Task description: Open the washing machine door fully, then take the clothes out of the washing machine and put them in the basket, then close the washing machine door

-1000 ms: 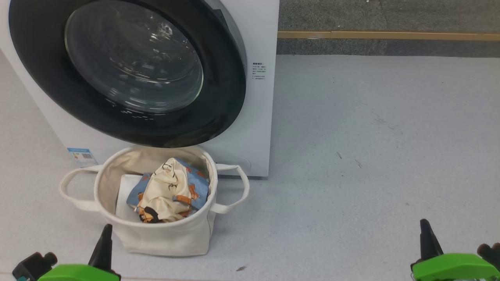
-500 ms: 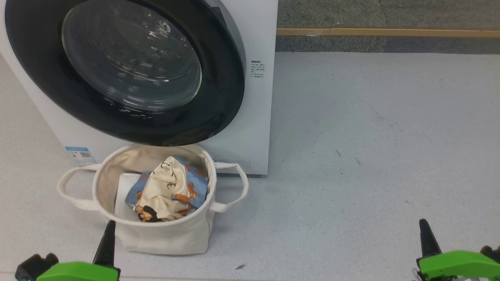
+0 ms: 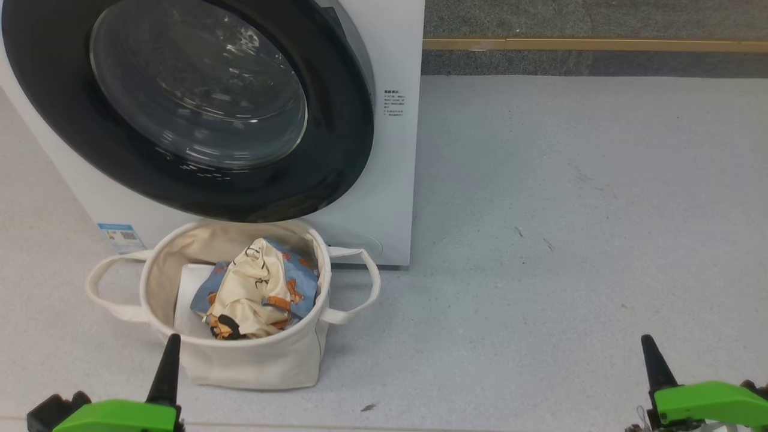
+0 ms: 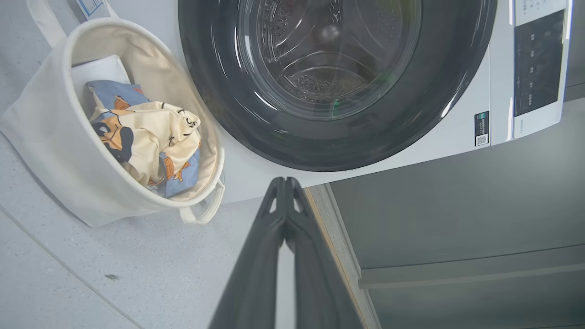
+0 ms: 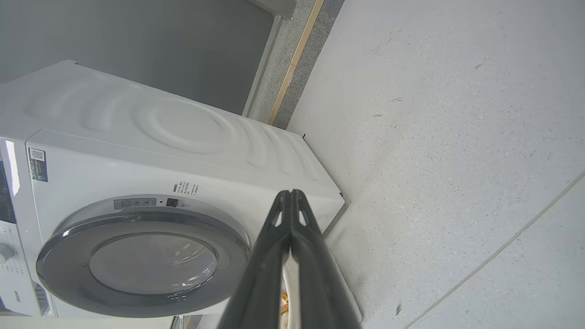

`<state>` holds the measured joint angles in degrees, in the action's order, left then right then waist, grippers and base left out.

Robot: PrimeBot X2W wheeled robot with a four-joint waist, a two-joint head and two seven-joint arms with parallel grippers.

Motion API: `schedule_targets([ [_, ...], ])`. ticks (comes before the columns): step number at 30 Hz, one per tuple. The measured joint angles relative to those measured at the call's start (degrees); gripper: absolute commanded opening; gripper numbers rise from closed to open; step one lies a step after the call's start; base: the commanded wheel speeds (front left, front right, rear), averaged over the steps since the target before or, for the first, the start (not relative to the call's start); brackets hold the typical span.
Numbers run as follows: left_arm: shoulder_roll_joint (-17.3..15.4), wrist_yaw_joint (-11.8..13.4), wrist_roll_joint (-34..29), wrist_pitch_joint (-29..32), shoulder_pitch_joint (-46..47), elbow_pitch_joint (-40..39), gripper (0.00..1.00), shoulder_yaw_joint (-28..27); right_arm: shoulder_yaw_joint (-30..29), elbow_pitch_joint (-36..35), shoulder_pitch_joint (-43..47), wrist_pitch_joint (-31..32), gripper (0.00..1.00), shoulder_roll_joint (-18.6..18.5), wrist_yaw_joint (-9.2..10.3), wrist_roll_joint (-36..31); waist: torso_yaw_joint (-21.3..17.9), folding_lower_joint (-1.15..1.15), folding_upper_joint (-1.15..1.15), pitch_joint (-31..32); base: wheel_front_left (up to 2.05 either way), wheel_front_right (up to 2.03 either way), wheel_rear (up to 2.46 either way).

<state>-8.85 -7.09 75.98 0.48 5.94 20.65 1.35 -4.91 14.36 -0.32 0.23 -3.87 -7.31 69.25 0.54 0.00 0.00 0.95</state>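
The white washing machine (image 3: 396, 180) stands at the upper left. Its black-rimmed glass door (image 3: 336, 150) lies against the front or nearly so, with a sliver of grey rim showing at its upper right edge. Below the door sits the cream basket (image 3: 240, 363), and the light-blue and cream printed clothes (image 3: 255, 294) are bunched inside it. My left gripper (image 3: 170, 351) is raised, higher than the basket and back from it, with its fingers pressed shut on nothing. Far to the right, my right gripper (image 3: 651, 354) is also shut and empty. The left wrist view shows the door (image 4: 219, 91), basket (image 4: 55, 151) and clothes (image 4: 141, 137).
A plain white flat sheet (image 3: 183, 294) lies in the basket under the clothes. A blue sticker (image 3: 120, 234) marks the machine's lower left. Open grey floor (image 3: 570, 240) spreads to the right, ending at a wood-coloured strip (image 3: 594, 45) by the wall. The control panel (image 4: 537, 64) is dark.
The whole head picture has drifted slightly up and left, so the camera moved. Both grippers stay raised and shut. Door, basket and clothes keep their places.
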Motion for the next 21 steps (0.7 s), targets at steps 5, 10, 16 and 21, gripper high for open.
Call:
schedule_targets([
  [5,0.8,0.0,2.3,0.9,-0.1,-0.5,0.00,-0.7,-0.4,0.1,-0.9,1.0,0.00,0.1,0.00,3.1,-0.1,0.00,0.00,-0.2,0.00,0.00,0.00],
  [10,1.8,0.0,4.4,1.5,-0.2,-1.2,0.00,-1.5,-0.8,0.4,-0.9,1.7,0.00,0.4,0.00,6.2,-0.2,0.00,0.00,-0.3,0.00,0.00,0.00],
  [16,2.7,0.0,7.0,2.5,-0.3,-1.9,0.00,-2.5,-1.3,0.7,-1.2,2.7,0.00,0.6,0.00,9.9,-0.2,0.00,0.00,-0.5,0.00,0.00,0.00],
  [21,3.7,0.0,9.3,3.4,-0.3,-2.5,0.00,-3.3,-1.5,0.9,-2.0,3.4,0.00,0.7,0.00,13.1,-0.3,0.00,0.00,-0.7,0.00,0.00,0.00],
])
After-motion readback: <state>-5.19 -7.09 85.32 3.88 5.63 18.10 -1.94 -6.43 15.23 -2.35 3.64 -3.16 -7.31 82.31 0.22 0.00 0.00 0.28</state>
